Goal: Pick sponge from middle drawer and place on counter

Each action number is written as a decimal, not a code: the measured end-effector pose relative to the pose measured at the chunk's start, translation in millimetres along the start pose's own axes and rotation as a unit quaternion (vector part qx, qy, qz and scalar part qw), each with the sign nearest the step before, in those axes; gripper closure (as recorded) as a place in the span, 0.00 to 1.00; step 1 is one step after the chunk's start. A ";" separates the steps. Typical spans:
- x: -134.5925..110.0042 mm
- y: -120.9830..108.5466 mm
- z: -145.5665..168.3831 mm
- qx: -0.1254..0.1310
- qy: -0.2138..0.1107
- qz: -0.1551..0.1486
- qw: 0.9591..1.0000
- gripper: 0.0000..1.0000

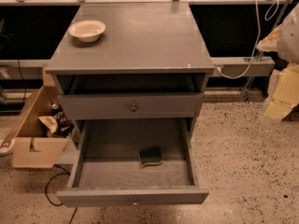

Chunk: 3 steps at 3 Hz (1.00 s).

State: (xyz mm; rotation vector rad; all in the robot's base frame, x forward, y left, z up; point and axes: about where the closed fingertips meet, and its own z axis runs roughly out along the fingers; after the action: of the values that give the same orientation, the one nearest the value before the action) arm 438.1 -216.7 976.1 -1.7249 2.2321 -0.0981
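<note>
Cardboard comes first at the far left: an open box point(32, 143) with clutter inside sits on the floor just beside the cabinet's left flank, and a thin black cable point(50, 190) loops on the floor below it. On the counter point(140, 36), a cream bowl point(87, 30) sits near the back left corner, close to the left edge; the rest of the grey slab runs bare to its right side, with small pale chips on the front edge near the right corner. Under the slab is a dark open gap, then a shut grey drawer front point(93, 107) with a round knob at its middle. Below that, the middle drawer point(103, 174) is pulled far out toward us, its side walls and front rail framing the plank floor. The sponge point(150, 156) lies flat on that floor, right of centre and about midway from back to front, green face up with a yellow rim along its near edge, apart from all four walls. Right of the cabinet, the speckled floor point(243, 171) lies open. A white cable point(255, 36) hangs down behind it, and pale and yellow blurred shapes point(285, 87) crowd the right edge. We find the gripper among these shapes, and it is open.
</note>
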 end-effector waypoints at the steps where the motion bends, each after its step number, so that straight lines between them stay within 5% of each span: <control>1: 0.0 0.0 0.0 0.000 0.000 0.000 1.000 0.00; 3: -2.6 3.8 122.3 -0.062 -0.053 -0.017 0.997 0.00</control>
State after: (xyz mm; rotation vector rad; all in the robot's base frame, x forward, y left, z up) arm 470.6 -196.3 859.8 -1.7868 2.1743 0.1245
